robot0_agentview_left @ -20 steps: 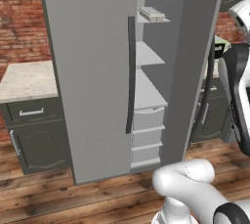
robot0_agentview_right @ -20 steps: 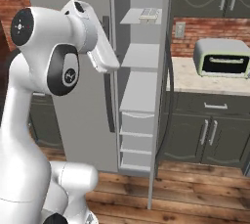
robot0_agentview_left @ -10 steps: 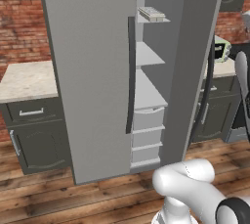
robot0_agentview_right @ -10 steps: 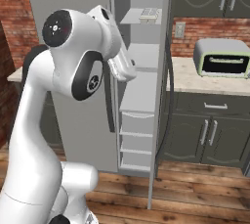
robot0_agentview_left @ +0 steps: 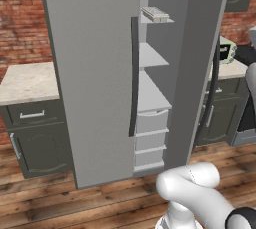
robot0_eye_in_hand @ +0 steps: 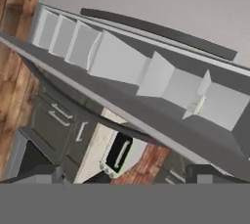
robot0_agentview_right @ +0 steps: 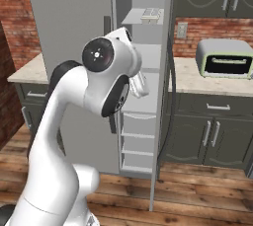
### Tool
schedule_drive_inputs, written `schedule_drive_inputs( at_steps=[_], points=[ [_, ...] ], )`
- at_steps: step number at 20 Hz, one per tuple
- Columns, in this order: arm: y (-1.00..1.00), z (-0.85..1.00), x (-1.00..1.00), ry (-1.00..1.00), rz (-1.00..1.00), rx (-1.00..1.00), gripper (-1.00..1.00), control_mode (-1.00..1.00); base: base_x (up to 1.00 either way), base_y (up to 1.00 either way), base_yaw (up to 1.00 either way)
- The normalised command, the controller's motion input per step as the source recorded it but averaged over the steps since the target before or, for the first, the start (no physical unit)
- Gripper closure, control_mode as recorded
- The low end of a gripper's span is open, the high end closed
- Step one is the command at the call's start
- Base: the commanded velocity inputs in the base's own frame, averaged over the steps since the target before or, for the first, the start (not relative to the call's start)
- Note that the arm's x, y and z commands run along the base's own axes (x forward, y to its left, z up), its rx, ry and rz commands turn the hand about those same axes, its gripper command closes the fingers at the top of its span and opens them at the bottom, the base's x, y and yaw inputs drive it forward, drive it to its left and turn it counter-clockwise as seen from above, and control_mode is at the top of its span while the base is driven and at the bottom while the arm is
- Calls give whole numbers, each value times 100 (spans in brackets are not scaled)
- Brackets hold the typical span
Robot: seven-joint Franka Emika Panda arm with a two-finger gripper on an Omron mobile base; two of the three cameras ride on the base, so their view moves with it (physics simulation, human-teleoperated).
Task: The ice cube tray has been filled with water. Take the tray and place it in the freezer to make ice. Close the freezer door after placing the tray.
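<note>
The ice cube tray (robot0_agentview_left: pixel 155 13) lies on the top white shelf of the freezer (robot0_agentview_left: pixel 152 93), also seen as the ice cube tray (robot0_agentview_right: pixel 150 14) and, small and pale, the ice cube tray (robot0_eye_in_hand: pixel 197 104). The freezer door (robot0_agentview_left: pixel 200 63) stands swung open, edge-on, with its dark handle (robot0_agentview_left: pixel 212 98) on the far side; it crosses the hand view as a grey band, the freezer door (robot0_eye_in_hand: pixel 112 98). My gripper (robot0_eye_in_hand: pixel 124 179) is open and holds nothing, well back from the shelves and apart from the door. My upper arm (robot0_agentview_right: pixel 106 77) hides part of the freezer (robot0_agentview_right: pixel 143 62).
The plain grey fridge door (robot0_agentview_left: pixel 90 73) with its dark handle (robot0_agentview_left: pixel 134 73) is shut on the left. A green toaster oven (robot0_agentview_right: pixel 225 58) sits on the counter (robot0_agentview_right: pixel 207 84) to the right, over dark cabinets (robot0_agentview_right: pixel 207 131). Another counter (robot0_agentview_left: pixel 25 80) lies left. The floor is wood.
My arm has swung across in front of the fridge, toward the right in the right base view and nearly out at the right edge of the left base view. Tray and door have not moved.
</note>
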Motion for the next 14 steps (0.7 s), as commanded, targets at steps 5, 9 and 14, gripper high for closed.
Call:
schedule_drive_inputs(
  at_steps=[5, 9, 14],
  points=[
    [-53, -2, 9, 1, 4, 23, -100, -100, 0, 0, 0],
    [-48, -12, 13, 3, 4, 22, -100, -100, 0, 0, 0],
    [-14, -38, 29, 3, 7, 12, -100, -100, 0, 0, 0]
  ],
)
